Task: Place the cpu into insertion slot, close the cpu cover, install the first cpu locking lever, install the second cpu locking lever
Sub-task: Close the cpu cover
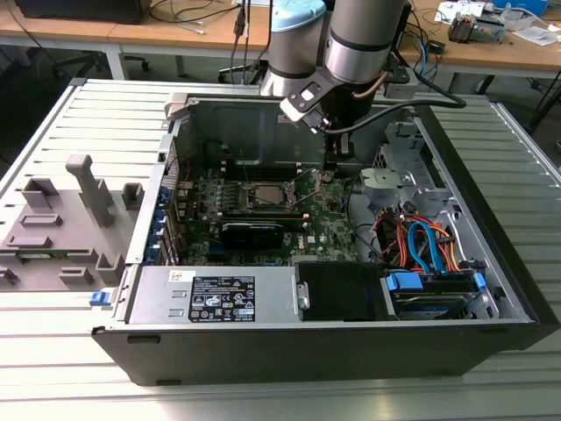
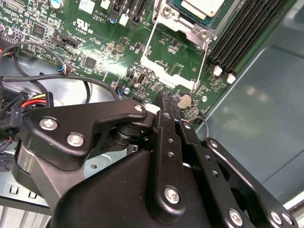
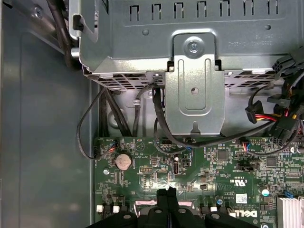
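Green circuit board (image 2: 95,42), black pincer (image 2: 166,99) — silvery-grey cpu (image 2: 202,5).

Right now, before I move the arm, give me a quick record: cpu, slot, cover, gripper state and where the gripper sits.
cpu: silvery square seated in the insertion slot
insertion slot: on the green board, mid-case
cpu cover: open, swung off the slot, board visible through its window
gripper: shut, nothing seen between its tips
gripper position: low over the board, at the open cover's free end
nearest part: coin cell, beside the gripper tips
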Available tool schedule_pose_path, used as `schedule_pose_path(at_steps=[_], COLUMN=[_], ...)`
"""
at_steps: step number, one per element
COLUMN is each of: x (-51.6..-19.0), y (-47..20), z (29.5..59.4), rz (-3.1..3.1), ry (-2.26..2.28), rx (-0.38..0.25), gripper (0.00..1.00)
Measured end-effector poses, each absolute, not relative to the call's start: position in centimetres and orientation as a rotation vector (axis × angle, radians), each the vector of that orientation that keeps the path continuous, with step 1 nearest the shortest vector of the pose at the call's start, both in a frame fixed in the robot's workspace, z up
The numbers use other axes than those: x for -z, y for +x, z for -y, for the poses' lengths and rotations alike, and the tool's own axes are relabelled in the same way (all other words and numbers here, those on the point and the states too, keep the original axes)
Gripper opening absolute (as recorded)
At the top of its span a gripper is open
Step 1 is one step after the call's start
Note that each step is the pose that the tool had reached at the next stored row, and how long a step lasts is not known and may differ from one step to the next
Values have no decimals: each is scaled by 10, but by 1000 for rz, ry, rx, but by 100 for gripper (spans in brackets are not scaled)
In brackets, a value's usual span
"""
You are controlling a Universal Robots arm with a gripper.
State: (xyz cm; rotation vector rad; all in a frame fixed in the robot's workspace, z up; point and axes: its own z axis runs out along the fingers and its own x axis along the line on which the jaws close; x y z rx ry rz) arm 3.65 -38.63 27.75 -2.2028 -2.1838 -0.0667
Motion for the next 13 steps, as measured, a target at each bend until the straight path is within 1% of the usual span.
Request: schedule_pose_path(at_steps=[13], x=[-275], y=[37], z=[386], rz=[2184], ry=[-2203], rx=[67], gripper=[11])
